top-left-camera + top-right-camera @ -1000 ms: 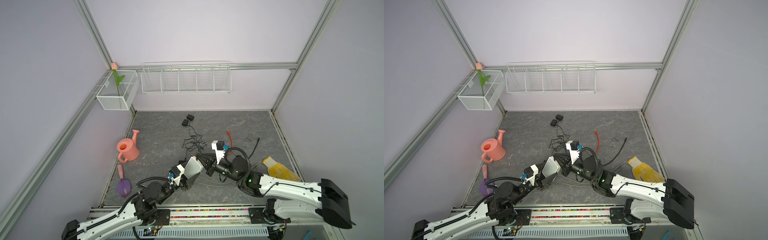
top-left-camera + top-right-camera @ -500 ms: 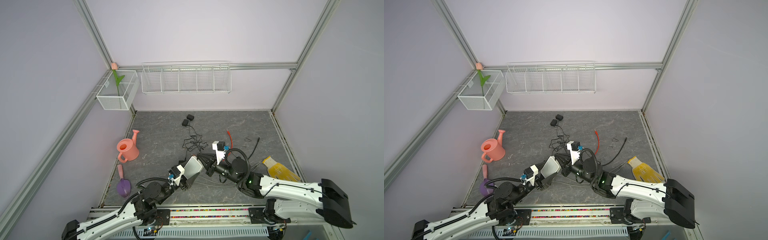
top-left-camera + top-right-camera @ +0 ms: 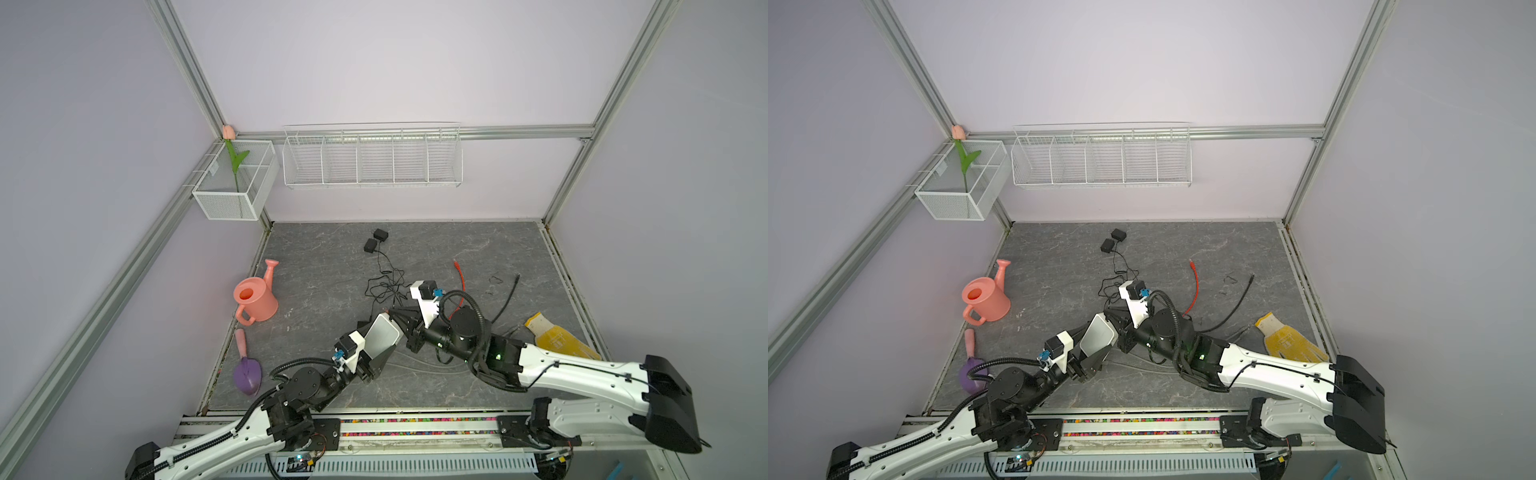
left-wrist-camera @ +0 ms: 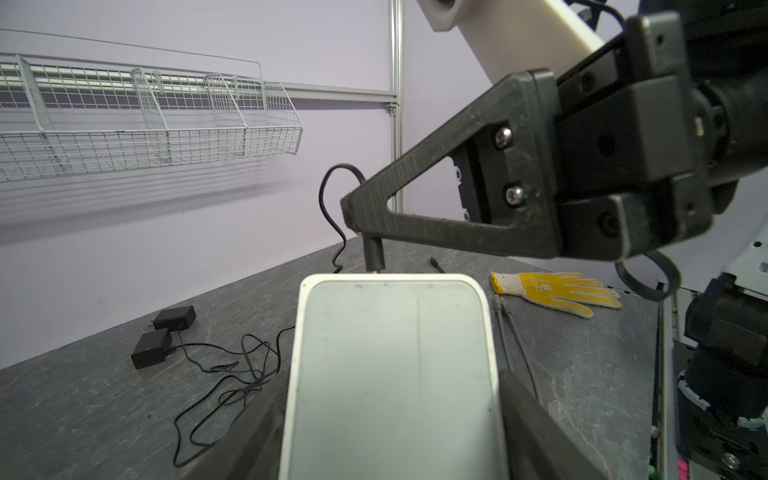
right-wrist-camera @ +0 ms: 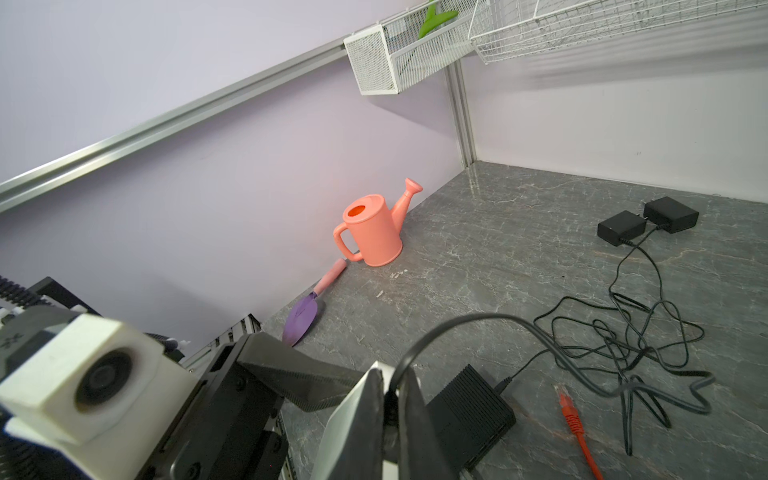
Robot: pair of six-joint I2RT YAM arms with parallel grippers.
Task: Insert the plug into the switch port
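The left tool [image 4: 391,378] is clamping the white switch [image 4: 395,324] by its sides, holding it tilted above the counter [image 4: 104,395]. The right tool [image 4: 357,220], pressed together, is pinching the black barrel plug [image 4: 373,253], whose tip is meeting the switch's far edge. The port itself is hidden. Probably best is pushing straight along the plug's axis while the left arm is bracing, without tugging the cable [image 4: 322,195].

the far right corner of the table [image 3: 478,241] is bare. a tangled black cord [image 3: 384,286] and a red cable [image 3: 460,276] lie in the middle. a watering can [image 3: 254,300] and shovel [image 3: 247,368] sit along the left side.
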